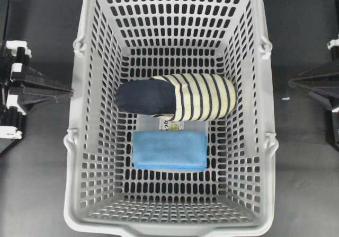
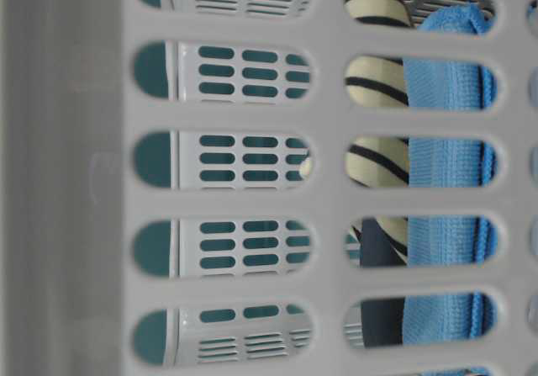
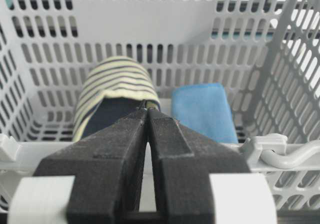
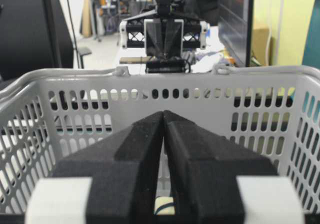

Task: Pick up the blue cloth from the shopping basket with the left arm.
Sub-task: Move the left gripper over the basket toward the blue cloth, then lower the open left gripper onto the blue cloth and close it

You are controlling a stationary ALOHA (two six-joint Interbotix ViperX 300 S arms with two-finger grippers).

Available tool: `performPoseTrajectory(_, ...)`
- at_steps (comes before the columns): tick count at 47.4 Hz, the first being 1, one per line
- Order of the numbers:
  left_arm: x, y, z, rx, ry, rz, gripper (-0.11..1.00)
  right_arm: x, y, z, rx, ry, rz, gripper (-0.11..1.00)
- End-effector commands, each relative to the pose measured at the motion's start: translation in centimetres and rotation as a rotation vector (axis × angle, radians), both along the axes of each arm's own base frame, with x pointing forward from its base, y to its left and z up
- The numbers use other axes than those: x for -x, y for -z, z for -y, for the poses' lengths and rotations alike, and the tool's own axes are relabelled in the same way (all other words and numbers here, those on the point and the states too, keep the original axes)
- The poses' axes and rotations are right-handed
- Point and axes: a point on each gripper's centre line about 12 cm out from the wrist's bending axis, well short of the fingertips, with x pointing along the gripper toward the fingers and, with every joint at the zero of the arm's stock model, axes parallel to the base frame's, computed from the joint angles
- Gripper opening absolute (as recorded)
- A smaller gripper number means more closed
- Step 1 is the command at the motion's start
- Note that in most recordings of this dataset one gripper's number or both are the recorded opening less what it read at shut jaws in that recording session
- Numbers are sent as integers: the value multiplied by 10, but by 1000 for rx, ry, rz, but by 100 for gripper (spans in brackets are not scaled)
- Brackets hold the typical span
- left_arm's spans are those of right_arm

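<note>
Blue cloth (image 1: pixel 169 149) lies flat on the floor of the shopping basket (image 1: pixel 169 227), folded to a neat rectangle, in the half nearer the bottom edge of the overhead view. Just beside it, toward the top of that view, sits a cream-and-navy striped slipper (image 1: pixel 177 97), navy heel pointing left. A small white label (image 1: pixel 171 124) shows between the two; whether slipper and cloth touch is unclear.

Left wrist view: cloth (image 3: pixel 202 111) to the right of the slipper (image 3: pixel 114 96), both beyond the near basket wall (image 3: pixel 150 48).

Left claw (image 1: pixel 70 92) is outside the basket at its left wall, fingers pressed together, gripping nothing. Right claw (image 1: pixel 291 81) is outside the right wall, likewise closed and empty. Basket rests on a dark surface (image 1: pixel 37 184).
</note>
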Motion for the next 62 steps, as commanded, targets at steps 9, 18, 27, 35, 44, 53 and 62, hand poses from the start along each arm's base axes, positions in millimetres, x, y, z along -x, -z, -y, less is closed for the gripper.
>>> performPoseTrajectory(9, -18, -31, 5, 57, 25, -151, 0, 0, 4, 0, -78, -3, -55, -1)
performPoseTrajectory(18, -38, -53, 8, 58, 20, -332, 0, 0, -4, -1, -101, -6, -100, -1)
performPoseTrajectory(27, -74, -72, 15, 44, 33, -462, 0, 0, -8, 0, -106, -3, -176, -1)
performPoseTrajectory(35, -111, -72, 23, 30, 38, -636, 0, 0, -11, 1, -103, 4, -187, 0)
performPoseTrajectory(44, -147, -64, 28, 27, 35, -776, 0, -2, -23, 0, -97, -1, -144, 11)
performPoseTrajectory(53, -172, -56, 30, 11, 28, -883, 1, -2, -26, 0, -97, -3, -132, 64)
performPoseTrajectory(62, -197, -37, 39, -1, 37, -969, 47, -3, -26, 0, -95, -3, -127, 76)
